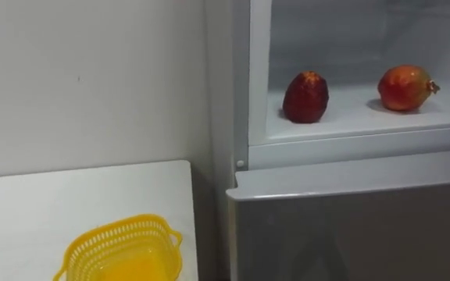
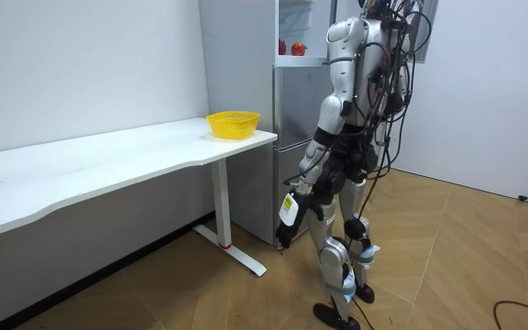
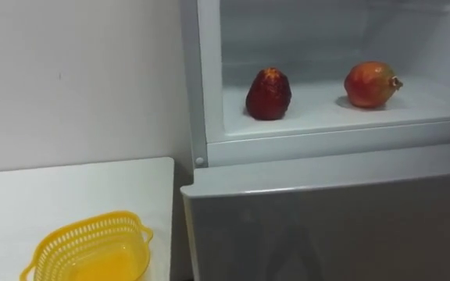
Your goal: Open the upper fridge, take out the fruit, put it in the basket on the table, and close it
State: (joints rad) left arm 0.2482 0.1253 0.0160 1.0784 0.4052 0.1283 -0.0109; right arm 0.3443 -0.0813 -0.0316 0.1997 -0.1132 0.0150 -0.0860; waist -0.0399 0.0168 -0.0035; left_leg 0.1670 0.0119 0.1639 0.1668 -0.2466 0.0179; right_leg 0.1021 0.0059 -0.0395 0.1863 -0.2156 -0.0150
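The upper fridge compartment (image 1: pixel 350 125) stands open in front of me. On its white shelf a dark red fruit (image 1: pixel 305 97) sits on the left and a red-orange pomegranate (image 1: pixel 404 87) on the right, well apart. In the room view I stand upright facing the fridge (image 2: pixel 291 92), and my left hand (image 2: pixel 286 227) hangs low by my thigh, far below the shelf.
A yellow mesh basket (image 1: pixel 123 251) sits on the white table (image 1: pixel 69 203) to the left of the fridge, near the table's end. Below the open shelf is the shut grey lower fridge door (image 1: pixel 358 226). A white wall rises behind the table.
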